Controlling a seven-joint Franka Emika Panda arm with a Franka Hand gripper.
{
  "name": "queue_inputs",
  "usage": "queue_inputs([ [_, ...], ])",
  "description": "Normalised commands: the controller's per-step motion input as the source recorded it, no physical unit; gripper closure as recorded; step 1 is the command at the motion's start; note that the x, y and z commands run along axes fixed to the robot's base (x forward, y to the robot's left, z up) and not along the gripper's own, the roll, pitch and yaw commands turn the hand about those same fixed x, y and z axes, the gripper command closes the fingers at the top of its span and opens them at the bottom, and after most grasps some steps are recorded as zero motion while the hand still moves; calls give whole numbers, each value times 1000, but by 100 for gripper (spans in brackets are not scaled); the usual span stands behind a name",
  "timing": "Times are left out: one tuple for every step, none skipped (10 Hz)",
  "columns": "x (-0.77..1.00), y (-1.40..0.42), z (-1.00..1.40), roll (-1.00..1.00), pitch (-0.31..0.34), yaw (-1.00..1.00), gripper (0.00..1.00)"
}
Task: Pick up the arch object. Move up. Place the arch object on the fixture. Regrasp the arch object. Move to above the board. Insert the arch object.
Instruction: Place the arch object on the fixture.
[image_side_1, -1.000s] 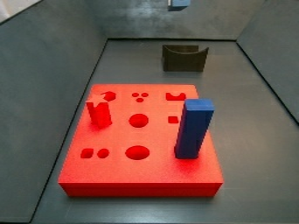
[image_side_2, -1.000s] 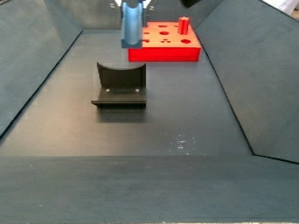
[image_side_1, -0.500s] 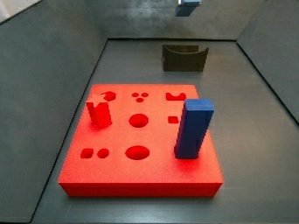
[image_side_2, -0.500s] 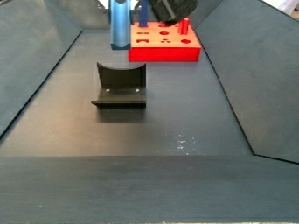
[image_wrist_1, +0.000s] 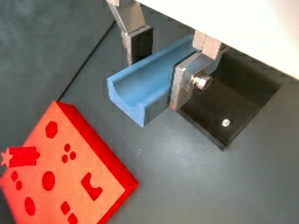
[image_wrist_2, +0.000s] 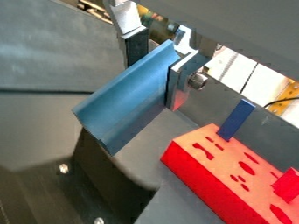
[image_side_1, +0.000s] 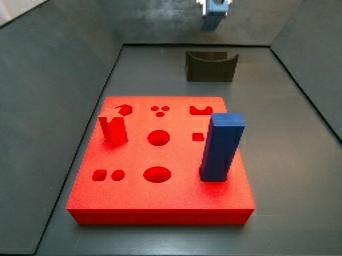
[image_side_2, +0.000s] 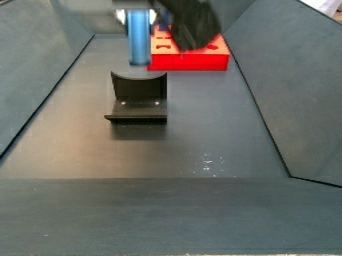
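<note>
**Arch object held above the fixture, ready to set down**

A matte dark grey floor shows in both wrist views. In a wrist view the gripper (image_wrist_1: 160, 63) has its silver plates clenched on the arch object (image_wrist_1: 146, 83), a smooth pale blue channel-shaped block. Beneath it lies the black base plate of the fixture (image_wrist_1: 237, 101), and the red board (image_wrist_1: 59, 175) lies well apart to one side.

In a wrist view the arch object (image_wrist_2: 128, 96) hangs over the fixture (image_wrist_2: 105, 188), and the board (image_wrist_2: 228, 171) carries a tall blue pillar (image_wrist_2: 239, 120).

In a side view, grey walls surround the floor. The gripper (image_side_1: 214, 7) sits at the top edge above the dark, notched fixture (image_side_1: 210, 65), beyond the board (image_side_1: 160, 150).

In a side view the arch object (image_side_2: 138, 38) hangs upright, just above the fixture (image_side_2: 136, 96).

The placing step seems to be in hand; next calls for a straight descent into the curved notch, then release.
</note>
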Motion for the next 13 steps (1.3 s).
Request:
queue_inputs([
  [156,135,-1000,-885,166,-182,100],
  [168,136,-1000,-667,118,-195,100],
  [169,141,-1000,-502,80,-199,100],
  [175,140,-1000,-335,49,-196,100],
  [187,130,-1000,-195,13,-176,100],
  [156,110,-796,-159,-19,-152,100],
  [136,96,-665,-152,-29,-137,100],
  [115,76,-479,-139,-39,-113,100],
  [84,65,-284,-118,-45,-82,100],
  [66,44,-227,-121,-46,-57,100],
  [67,37,-224,-120,-45,-48,100],
  [68,33,-222,-120,-43,-35,100],
  [0,0,0,0,0,0,0],
])
